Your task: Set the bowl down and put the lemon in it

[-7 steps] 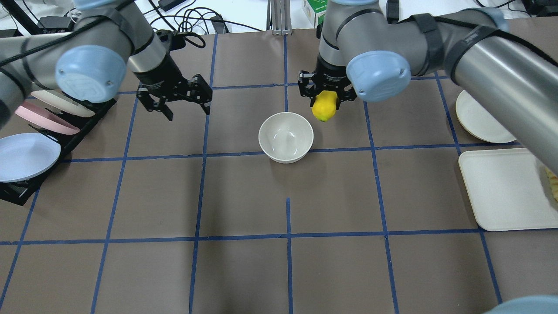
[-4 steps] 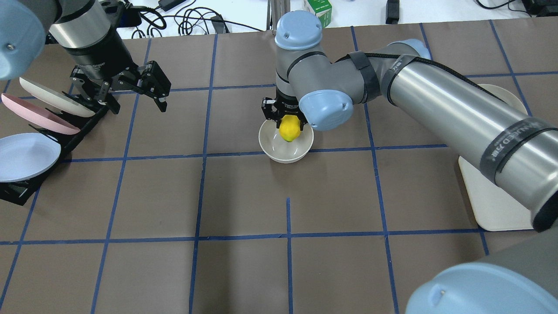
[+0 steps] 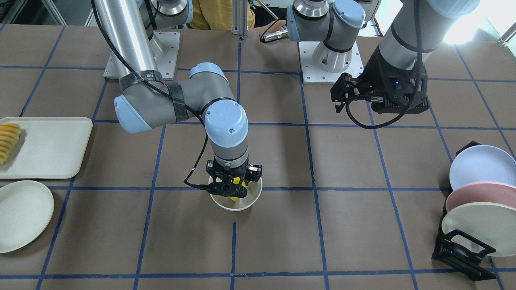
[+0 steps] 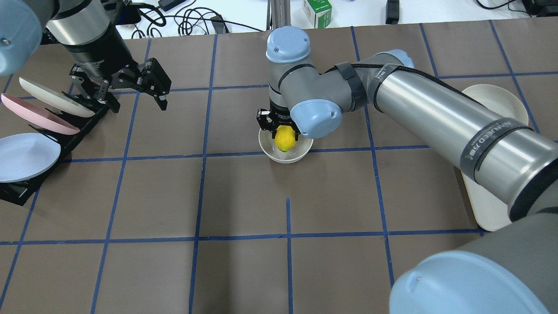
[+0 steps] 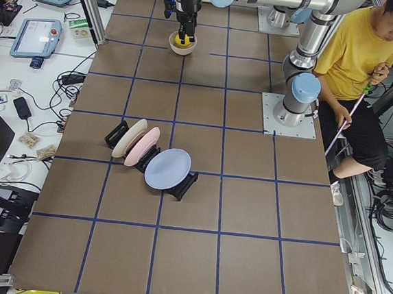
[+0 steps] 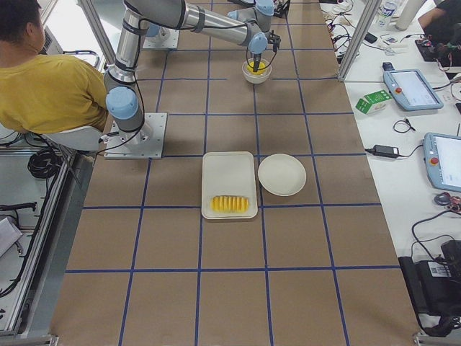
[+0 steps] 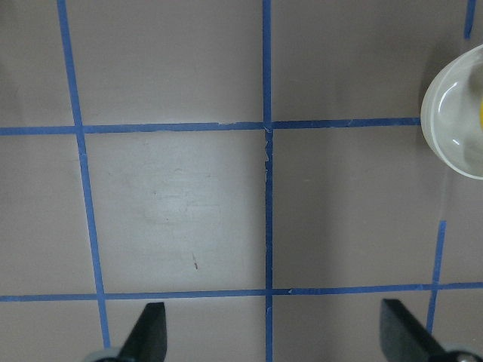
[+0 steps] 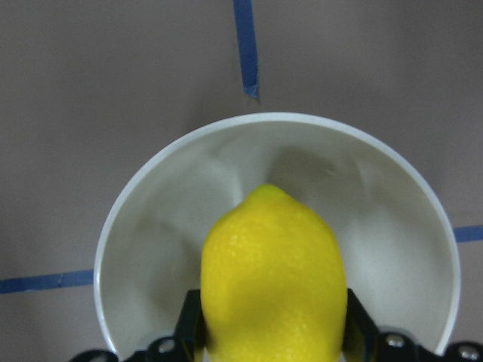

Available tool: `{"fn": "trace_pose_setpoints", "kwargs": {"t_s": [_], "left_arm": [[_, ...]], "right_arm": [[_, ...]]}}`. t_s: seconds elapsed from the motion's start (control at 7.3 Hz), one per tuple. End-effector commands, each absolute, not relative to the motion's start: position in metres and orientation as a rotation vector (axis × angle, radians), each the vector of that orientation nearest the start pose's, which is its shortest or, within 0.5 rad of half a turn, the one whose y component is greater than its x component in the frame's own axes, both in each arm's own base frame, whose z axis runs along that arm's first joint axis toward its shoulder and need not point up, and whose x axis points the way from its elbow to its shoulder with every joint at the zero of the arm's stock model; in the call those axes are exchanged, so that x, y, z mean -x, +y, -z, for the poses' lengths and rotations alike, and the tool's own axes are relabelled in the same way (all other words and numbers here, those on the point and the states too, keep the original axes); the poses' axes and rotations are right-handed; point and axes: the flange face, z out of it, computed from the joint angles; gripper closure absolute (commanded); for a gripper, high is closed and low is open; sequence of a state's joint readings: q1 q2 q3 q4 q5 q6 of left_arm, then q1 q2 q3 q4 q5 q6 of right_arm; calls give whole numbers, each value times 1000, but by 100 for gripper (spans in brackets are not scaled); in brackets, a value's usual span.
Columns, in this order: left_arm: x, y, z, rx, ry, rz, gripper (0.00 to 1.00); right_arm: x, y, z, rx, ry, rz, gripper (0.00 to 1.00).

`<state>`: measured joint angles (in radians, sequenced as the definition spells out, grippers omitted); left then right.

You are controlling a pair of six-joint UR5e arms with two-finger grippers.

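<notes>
The off-white bowl (image 4: 287, 157) stands upright near the table's middle on a blue tape line. My right gripper (image 4: 284, 135) is shut on the yellow lemon (image 4: 284, 138) and holds it, point down, inside the bowl's opening. In the right wrist view the lemon (image 8: 272, 279) sits between the fingers above the bowl's bottom (image 8: 151, 196). The front-facing view shows the lemon (image 3: 235, 196) just below the bowl's rim (image 3: 238, 206). My left gripper (image 4: 137, 102) is open and empty, far to the bowl's left; its wrist view shows the bowl's edge (image 7: 453, 113).
A black rack (image 4: 26, 183) with blue, pink and cream plates stands at the left edge, close to my left gripper. A flat white plate (image 4: 505, 98) and a white tray (image 3: 48, 145) with a striped bread roll (image 3: 8, 141) lie at the right. A person (image 5: 356, 58) sits behind the robot.
My right gripper moved left from beside the bowl to over it and lowered the lemon into its opening. My left gripper drew back left toward the plate rack.
</notes>
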<state>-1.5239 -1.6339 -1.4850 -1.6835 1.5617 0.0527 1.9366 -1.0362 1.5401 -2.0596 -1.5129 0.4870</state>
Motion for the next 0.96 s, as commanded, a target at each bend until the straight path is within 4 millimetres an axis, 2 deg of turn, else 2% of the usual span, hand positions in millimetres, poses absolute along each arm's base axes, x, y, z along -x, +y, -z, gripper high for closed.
{"fn": "trace_pose_setpoints", "kwargs": {"t_s": [0.0, 0.14, 0.27, 0.41, 0.55, 0.68, 0.82], "left_arm": [[110, -508, -499, -29, 3146, -101, 0], [113, -509, -496, -38, 3143, -106, 0], [119, -507, -503, -60, 3127, -71, 0], [120, -509, -518, -60, 3128, 10, 0], [121, -519, -508, -46, 3135, -5, 0], [118, -513, -521, -31, 3134, 38, 0], [118, -503, -523, -38, 3125, 28, 0]], "right_arm": [[-368, -570, -221, -190, 3087, -47, 53], [-367, -571, -220, -197, 3085, -41, 17], [-365, -570, -218, -200, 3101, -40, 0], [-361, -569, -220, -206, 3108, -50, 0], [-356, -572, -233, -214, 3092, -29, 0], [-349, -570, -260, -229, 3082, -9, 0], [-320, -574, -292, -288, 3079, -10, 0]]}}
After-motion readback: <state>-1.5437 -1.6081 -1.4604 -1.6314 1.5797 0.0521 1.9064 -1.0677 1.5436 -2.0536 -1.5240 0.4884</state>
